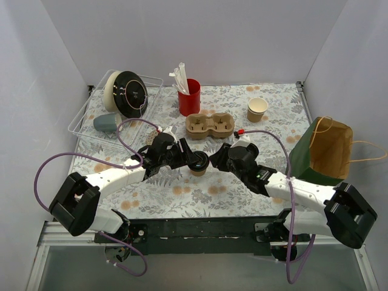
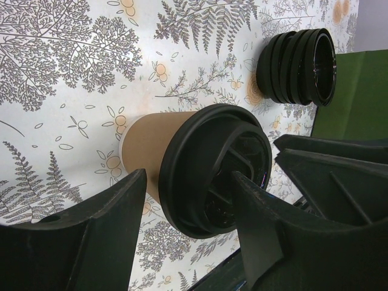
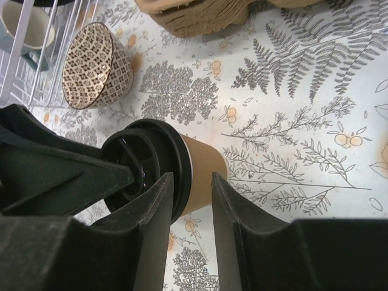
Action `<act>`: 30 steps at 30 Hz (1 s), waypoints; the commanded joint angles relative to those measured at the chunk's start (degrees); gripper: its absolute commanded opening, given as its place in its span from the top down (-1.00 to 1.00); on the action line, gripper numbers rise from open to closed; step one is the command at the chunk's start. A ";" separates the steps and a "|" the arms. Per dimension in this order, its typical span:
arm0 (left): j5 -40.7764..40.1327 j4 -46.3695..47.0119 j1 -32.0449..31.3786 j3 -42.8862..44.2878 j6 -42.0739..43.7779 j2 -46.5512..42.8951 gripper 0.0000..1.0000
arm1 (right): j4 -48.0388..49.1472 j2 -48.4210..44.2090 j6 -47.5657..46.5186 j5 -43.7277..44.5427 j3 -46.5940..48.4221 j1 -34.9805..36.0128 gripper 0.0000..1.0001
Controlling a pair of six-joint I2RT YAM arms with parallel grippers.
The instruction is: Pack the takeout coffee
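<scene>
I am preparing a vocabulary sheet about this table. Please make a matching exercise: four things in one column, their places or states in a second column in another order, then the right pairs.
Things
1. takeout coffee
2. red cup
3. paper bag
4. grey-blue mug

Places or states
A. is in the rack at the left
B. stands at the far right
C. closed with a black lid
D. holds white sticks

Pairs: 1-C, 2-D, 3-B, 4-A
</scene>
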 commanded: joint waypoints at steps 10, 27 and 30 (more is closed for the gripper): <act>-1.82 -9.89 -0.59 -1.99 3.10 1.92 -0.11 | 4.85 2.43 2.86 -6.25 -2.79 -0.23 0.29; -1.29 -7.78 -0.59 -4.01 2.57 4.64 -0.10 | 0.99 4.81 6.19 0.95 -10.43 3.90 0.53; -1.21 -7.08 -0.59 -4.71 2.31 4.91 -0.10 | 1.68 5.60 6.72 0.96 -11.58 4.78 0.53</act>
